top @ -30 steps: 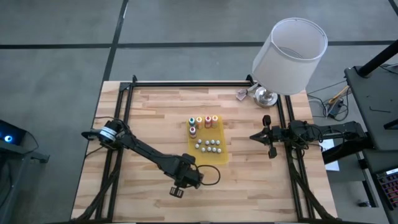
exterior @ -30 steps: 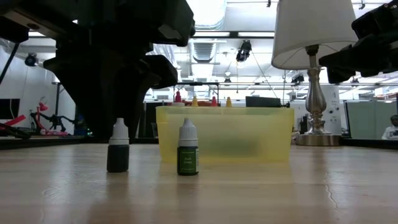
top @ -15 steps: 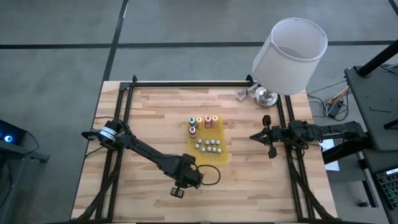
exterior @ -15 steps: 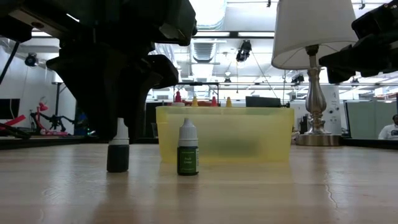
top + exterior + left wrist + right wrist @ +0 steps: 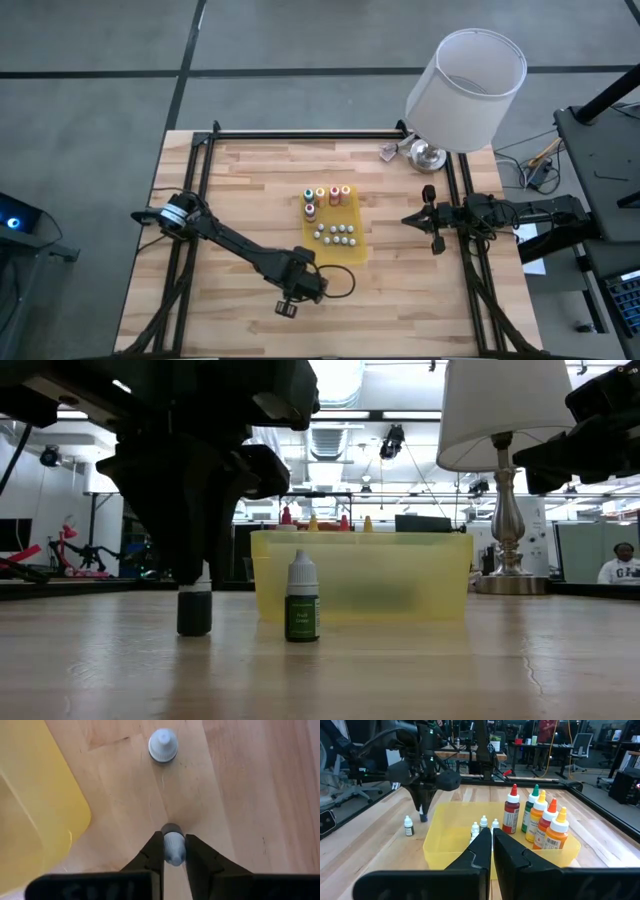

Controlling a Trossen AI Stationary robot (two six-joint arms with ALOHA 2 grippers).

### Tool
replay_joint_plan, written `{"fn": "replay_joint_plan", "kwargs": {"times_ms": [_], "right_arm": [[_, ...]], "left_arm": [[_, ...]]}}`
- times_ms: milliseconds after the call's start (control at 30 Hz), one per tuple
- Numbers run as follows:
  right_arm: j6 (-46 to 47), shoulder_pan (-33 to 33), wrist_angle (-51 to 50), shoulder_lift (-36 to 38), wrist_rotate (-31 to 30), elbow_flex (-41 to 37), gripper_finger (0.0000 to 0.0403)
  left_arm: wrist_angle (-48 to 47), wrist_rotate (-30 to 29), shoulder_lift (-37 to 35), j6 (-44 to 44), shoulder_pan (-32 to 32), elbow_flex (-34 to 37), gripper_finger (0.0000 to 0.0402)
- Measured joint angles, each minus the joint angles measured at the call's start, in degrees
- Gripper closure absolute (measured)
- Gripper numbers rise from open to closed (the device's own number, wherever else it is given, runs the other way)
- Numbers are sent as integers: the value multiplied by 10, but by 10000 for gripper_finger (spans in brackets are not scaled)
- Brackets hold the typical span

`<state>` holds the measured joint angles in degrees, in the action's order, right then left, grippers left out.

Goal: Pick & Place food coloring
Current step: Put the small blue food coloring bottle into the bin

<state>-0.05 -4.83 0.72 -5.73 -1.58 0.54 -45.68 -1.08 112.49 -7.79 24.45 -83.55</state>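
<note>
A: Where's the dark bottle point(image 5: 194, 613)?
B: Upright on the table point(image 5: 420, 670), beside the green bottle point(image 5: 302, 599), near the yellow tray point(image 5: 400, 575).
A: And the left gripper point(image 5: 174, 851)?
B: Its fingers pinch that bottle's white cap.
A: The right gripper point(image 5: 431, 219)?
B: Fingers closed, empty, over the table's right edge.

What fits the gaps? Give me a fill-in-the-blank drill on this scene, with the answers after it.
1. The left gripper pinches the ___ cap of the dark bottle.
2. The number of small bottles standing on bare wood outside the yellow tray is ___.
3. The right gripper waits at the edge of the table with its jaws ___.

Missing words: white; two; shut
</note>
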Motion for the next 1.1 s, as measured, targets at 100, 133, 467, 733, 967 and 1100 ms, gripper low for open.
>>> {"fn": "replay_joint_plan", "kwargs": {"times_ms": [100, 133, 467, 733, 967, 1100], "right_arm": [[0, 0, 0, 0, 0, 0, 394], [0, 0, 0, 0, 0, 0, 394], [0, 0, 0, 0, 0, 0, 394], [0, 0, 0, 0, 0, 0, 394], [0, 0, 0, 0, 0, 0, 394], [0, 0, 0, 0, 0, 0, 394]], "left_arm": [[-3, -1, -7, 0, 0, -7, 370], [-4, -3, -12, 0, -1, -10, 368], [-135, -16, -50, 40, -40, -101, 370], [-157, -20, -50, 73, -110, -157, 371], [-150, -19, -48, 81, -146, -136, 371], [-149, -14, -34, 99, -149, -127, 371]]}}
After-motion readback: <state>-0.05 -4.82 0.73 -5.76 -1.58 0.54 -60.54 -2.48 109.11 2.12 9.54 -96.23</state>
